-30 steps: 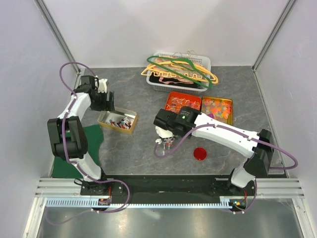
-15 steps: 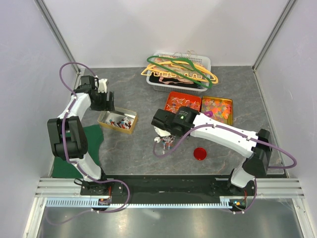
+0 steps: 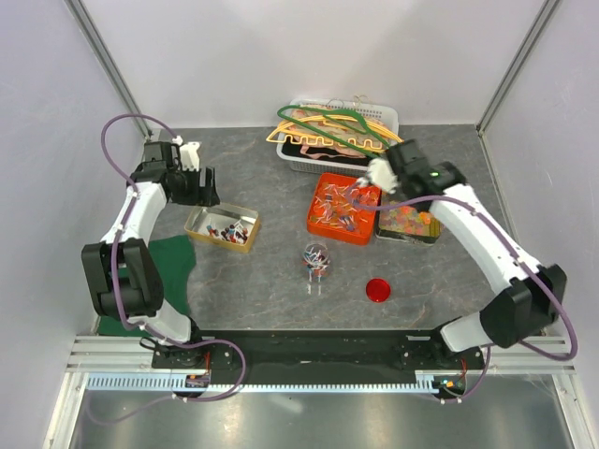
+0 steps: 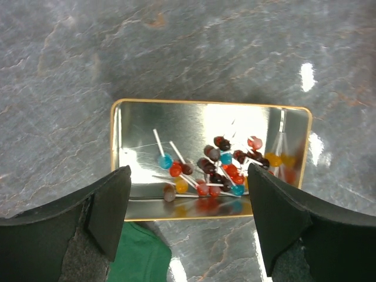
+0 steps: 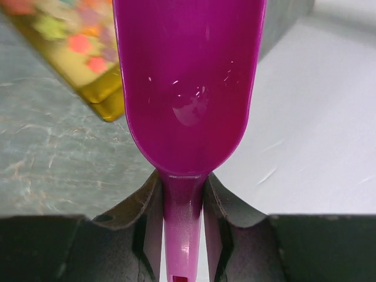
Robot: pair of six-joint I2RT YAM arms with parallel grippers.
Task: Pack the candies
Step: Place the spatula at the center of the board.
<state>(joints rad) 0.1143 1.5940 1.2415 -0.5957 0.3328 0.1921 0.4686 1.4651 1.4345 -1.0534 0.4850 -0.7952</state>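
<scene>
Two arms: right gripper is nearer the candies.
Candies: in gold tray, below the scoop.
Right jaws: gripping the empty scoop's handle.
Left gripper: jaws wide open, empty.

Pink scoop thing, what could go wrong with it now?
The shiny magenta plastic scoop is pinched only by its thin handle in the right tool, so it might twist and spill once loaded. The small glass jar stands alone with nothing steadying it; the scoop could miss its mouth or tip it.
</scene>
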